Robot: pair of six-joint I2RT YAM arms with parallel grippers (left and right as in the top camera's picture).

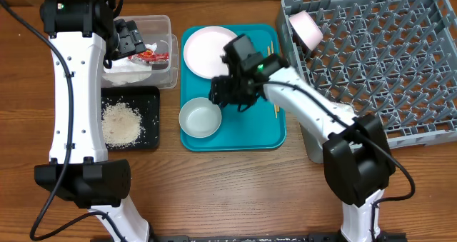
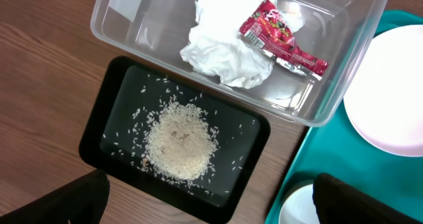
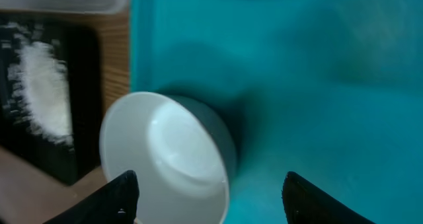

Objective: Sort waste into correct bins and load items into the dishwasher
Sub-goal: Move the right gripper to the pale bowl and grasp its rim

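Observation:
The clear tub holds the crumpled napkin and the red wrapper. The black tray holds the rice grains. My left gripper hangs open and empty over the tub; it also shows in the left wrist view. A white plate, a white bowl and chopsticks lie on the teal tray. My right gripper is open just above the bowl, its fingers apart over the rim. The cup lies tilted in the grey dish rack.
The teal serving tray sits between the bins on the left and the dish rack on the right. My right arm crosses over the tray and hides part of the chopsticks. Bare wooden table lies in front of the tray.

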